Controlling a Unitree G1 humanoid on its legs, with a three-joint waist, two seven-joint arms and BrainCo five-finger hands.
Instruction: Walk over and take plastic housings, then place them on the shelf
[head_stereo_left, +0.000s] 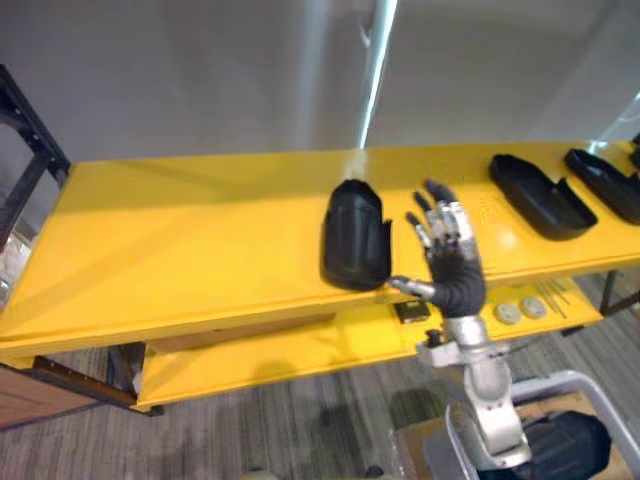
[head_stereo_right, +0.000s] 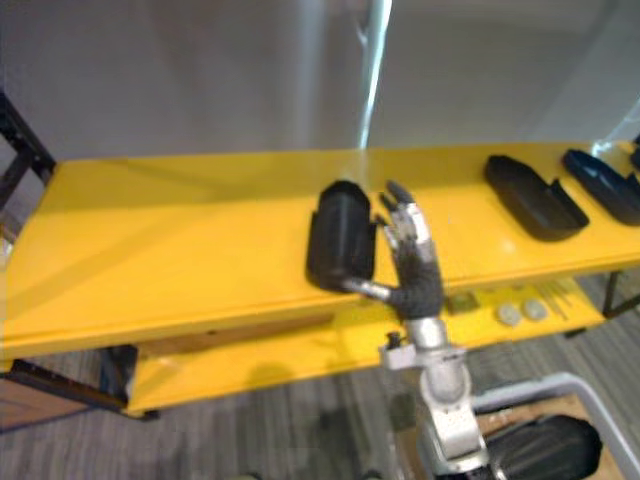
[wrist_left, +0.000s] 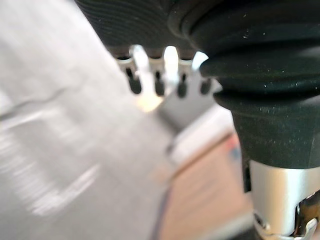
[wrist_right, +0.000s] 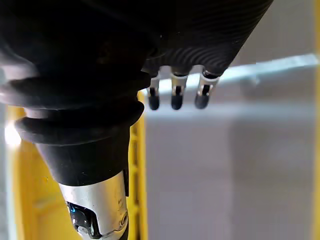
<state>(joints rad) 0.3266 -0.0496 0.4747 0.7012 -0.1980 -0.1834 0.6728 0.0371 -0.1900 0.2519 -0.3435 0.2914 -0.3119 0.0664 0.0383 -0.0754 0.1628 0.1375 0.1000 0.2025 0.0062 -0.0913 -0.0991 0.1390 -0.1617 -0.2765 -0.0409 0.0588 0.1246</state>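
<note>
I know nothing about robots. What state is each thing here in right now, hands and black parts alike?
Nearest black plastic housing: lying on the yellow table near its front edge, not gripped.
Right hand: open, fingers spread, raised beside the nearest housing, holding nothing.
Left hand: open, empty.
Second black plastic housing: lying hollow side up, untouched.
Third black plastic housing: lying at the table's right end, untouched.

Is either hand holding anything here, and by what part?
Nothing is held. The right hand is open beside a black housing; the left hand is empty.
</note>
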